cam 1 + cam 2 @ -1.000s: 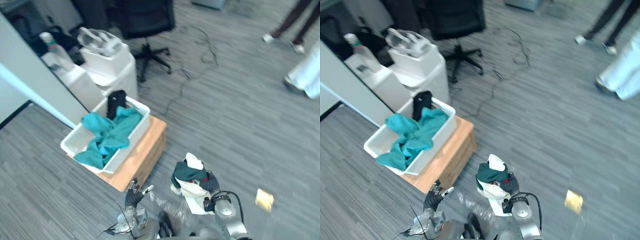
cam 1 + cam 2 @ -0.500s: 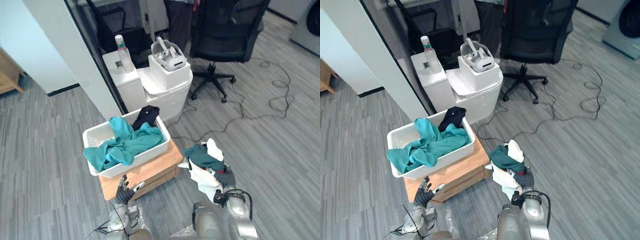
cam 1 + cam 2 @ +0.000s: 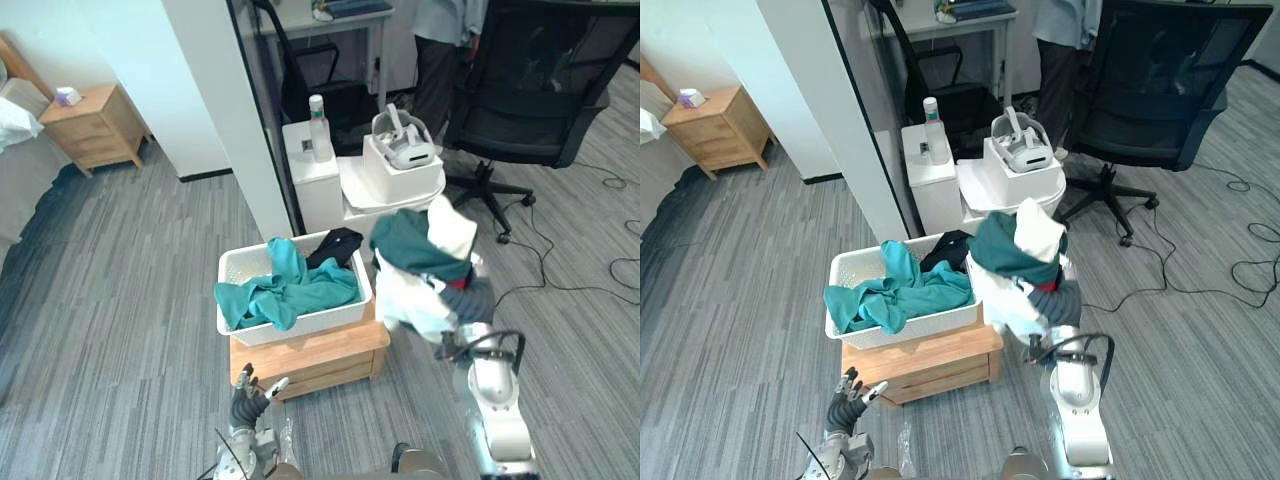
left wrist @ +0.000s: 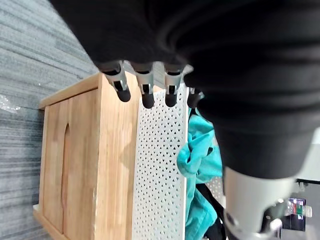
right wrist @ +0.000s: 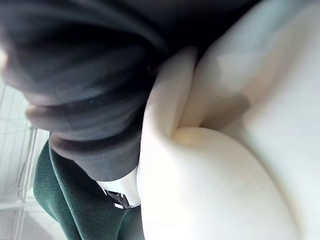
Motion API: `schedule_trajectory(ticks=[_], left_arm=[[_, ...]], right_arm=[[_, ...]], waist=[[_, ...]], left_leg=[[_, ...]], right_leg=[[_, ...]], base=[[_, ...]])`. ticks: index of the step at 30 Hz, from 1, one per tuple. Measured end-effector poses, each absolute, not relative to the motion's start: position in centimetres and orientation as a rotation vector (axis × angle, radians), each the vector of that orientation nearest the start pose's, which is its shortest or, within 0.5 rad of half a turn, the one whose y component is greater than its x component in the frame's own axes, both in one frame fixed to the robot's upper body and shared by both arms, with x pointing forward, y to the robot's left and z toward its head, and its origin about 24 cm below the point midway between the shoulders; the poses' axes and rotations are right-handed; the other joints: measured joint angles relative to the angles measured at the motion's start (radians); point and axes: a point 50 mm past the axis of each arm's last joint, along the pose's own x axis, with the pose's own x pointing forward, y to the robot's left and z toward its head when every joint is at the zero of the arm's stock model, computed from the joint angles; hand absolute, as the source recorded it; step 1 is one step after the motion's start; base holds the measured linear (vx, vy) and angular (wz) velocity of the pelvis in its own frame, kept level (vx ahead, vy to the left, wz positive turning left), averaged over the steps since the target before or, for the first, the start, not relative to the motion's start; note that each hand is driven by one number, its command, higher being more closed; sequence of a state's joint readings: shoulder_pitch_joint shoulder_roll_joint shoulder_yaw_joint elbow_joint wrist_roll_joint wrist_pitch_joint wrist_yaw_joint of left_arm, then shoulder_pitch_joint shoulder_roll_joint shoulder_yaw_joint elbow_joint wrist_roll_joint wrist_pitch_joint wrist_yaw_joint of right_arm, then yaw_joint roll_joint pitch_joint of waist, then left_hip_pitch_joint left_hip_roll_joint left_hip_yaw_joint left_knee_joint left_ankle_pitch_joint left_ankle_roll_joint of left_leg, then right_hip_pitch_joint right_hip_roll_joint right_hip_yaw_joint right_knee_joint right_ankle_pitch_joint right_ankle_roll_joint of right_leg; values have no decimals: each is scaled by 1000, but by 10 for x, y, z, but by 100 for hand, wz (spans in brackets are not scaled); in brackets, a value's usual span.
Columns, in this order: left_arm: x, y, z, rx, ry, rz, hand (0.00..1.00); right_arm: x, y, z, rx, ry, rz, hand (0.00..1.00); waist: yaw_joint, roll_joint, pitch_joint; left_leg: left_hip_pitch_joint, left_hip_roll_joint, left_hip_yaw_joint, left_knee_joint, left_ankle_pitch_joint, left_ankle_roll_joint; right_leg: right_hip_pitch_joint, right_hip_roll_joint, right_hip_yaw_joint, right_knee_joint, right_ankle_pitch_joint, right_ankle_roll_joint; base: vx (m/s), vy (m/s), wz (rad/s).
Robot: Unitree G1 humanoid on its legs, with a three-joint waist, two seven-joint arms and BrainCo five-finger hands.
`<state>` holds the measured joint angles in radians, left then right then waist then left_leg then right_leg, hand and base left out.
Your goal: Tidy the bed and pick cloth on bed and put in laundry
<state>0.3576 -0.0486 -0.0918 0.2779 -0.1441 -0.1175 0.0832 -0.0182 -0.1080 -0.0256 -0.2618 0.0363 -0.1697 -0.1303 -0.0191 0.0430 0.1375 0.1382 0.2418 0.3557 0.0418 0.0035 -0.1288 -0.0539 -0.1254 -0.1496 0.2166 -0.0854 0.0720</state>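
Observation:
My right hand (image 3: 470, 300) is shut on a bundle of cloth (image 3: 420, 250), dark green over white, held up just right of the white laundry basket (image 3: 290, 328). In the right wrist view the white cloth (image 5: 225, 150) and the green cloth (image 5: 75, 210) press against the hand. The basket holds teal cloth (image 3: 290, 290) and a black garment (image 3: 335, 245) and stands on a low wooden box (image 3: 310, 360). My left hand (image 3: 248, 388) hangs low in front of the box with straight fingers (image 4: 145, 92) and holds nothing.
Behind the basket stand white units with a bottle (image 3: 318, 115) and a headset (image 3: 405, 150). A black office chair (image 3: 540, 90) and floor cables (image 3: 590, 280) are to the right. A pillar (image 3: 240, 110) rises behind. A nightstand (image 3: 95, 125) is far left, and a person (image 3: 440, 40) stands at the back.
The camera has swung, so the whole scene shifted. My right hand has lifted the cloth bundle from low near the floor up beside the basket's right end. The left hand stays low.

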Motion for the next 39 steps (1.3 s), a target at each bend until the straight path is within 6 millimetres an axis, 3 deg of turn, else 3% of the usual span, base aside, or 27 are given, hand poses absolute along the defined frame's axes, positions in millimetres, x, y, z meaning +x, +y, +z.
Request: schedule_trajectory(ticks=[4, 9, 16, 21, 24, 28, 33, 39], left_arm=[[143, 142, -78, -145, 506, 97, 0], [144, 147, -83, -121, 525, 92, 0], [130, 154, -92, -143, 578, 118, 0], [118, 158, -100, -152, 626, 138, 0], [119, 159, -100, -157, 623, 139, 0], [132, 164, -96, -133, 584, 130, 0], [158, 163, -89, -121, 523, 114, 0], [172, 163, -88, -109, 512, 126, 0]], right_arm=[[262, -167, 166, -101, -623, -64, 100], [282, -148, 208, -174, -772, 58, 100], [317, -138, 221, -294, -738, 125, 100], [337, -150, 224, -371, -682, 92, 100], [344, -155, 228, -396, -667, 75, 100], [361, -152, 232, -426, -621, 72, 100], [369, -150, 257, -445, -658, 44, 100], [372, -146, 251, -446, -637, 45, 100]], waist=[[-11, -35, -13], [-16, -37, -13], [9, -46, -17], [14, -48, -16], [32, -48, -15], [32, -47, 18], [35, -38, 84], [37, -19, 156]], left_leg=[[22, -33, 0, -35, 0, 0], [11, -55, -10, -73, -6, -7], [-28, -71, -60, -98, 13, -2], [-55, -67, -106, -134, 61, -9], [-87, -67, -108, -134, 68, -8], [-107, -68, -125, -131, 73, -7], [-179, -68, -162, -130, 102, -4], [-238, -70, -179, -128, 117, 1]], right_leg=[[51, -24, 8, -72, 33, 35], [60, -34, 4, -158, 105, 59], [84, -44, -30, -238, 155, 65], [78, -34, -72, -256, 168, 54], [48, -33, -73, -257, 176, 52], [41, -34, -88, -258, 177, 51], [-15, -35, -121, -257, 190, 41], [-72, -38, -132, -238, 192, 38]], base=[[-36, 119, 8], [-98, 43, 5], [-122, -21, 17], [-28, -33, 25], [-9, -9, 4], [-13, -8, 11], [-14, -17, 21], [-19, -3, 10]])
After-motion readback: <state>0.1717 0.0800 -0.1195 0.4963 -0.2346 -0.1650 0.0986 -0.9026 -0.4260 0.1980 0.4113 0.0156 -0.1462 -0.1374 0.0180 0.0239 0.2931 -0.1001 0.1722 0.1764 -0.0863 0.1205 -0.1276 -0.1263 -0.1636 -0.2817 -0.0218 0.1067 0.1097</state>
